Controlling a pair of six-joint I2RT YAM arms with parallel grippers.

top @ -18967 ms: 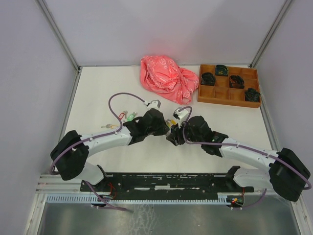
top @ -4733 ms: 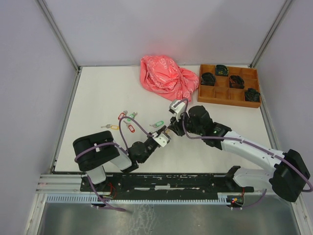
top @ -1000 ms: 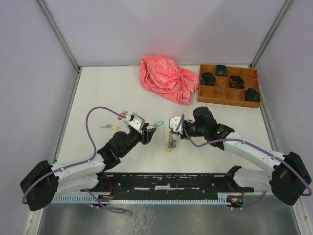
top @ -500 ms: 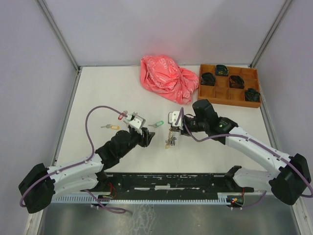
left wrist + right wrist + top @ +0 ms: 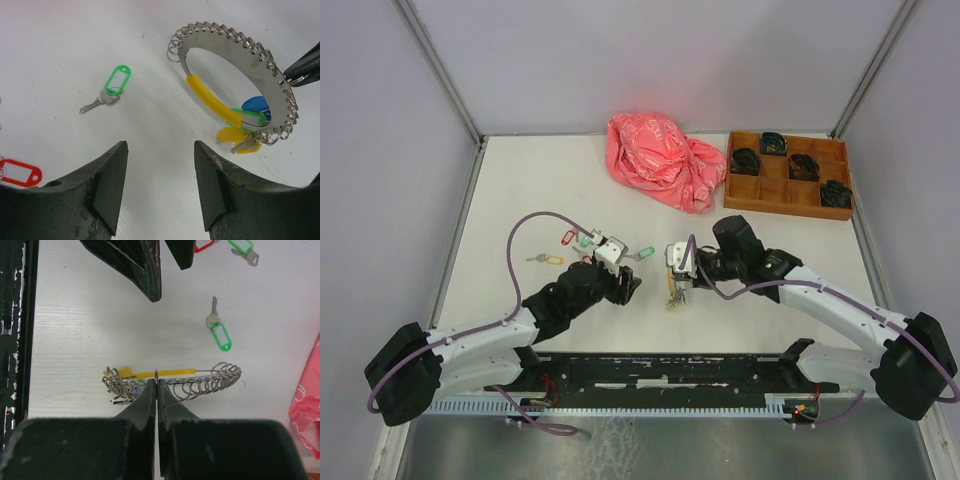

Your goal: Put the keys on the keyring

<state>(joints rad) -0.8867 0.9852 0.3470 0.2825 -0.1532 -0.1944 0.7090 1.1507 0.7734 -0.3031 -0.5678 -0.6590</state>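
My right gripper [image 5: 157, 383] [image 5: 682, 273] is shut on one small loop of the keyring [image 5: 205, 381] [image 5: 674, 291], holding it on edge just above the table. The keyring [image 5: 220, 42] is a silver band edged with small loops and has a yellow section. Blue, green and yellow tagged keys [image 5: 247, 118] hang from it. A loose green-tagged key [image 5: 113, 88] [image 5: 218, 333] [image 5: 642, 253] lies flat on the table to its left. My left gripper [image 5: 160, 152] [image 5: 626, 285] stands open and empty, facing the ring. A red-tagged key [image 5: 20, 172] lies at the left.
Red [image 5: 566, 238], green [image 5: 586, 240] and yellow [image 5: 551, 260] tagged keys lie left of the left gripper. A crumpled pink bag [image 5: 660, 160] sits at the back. A wooden compartment tray [image 5: 786, 207] with black bundles stands at the back right.
My left gripper's jaws have spread wider and it has shifted a little left away from the ring. The right gripper has shifted slightly, still holding the keyring.
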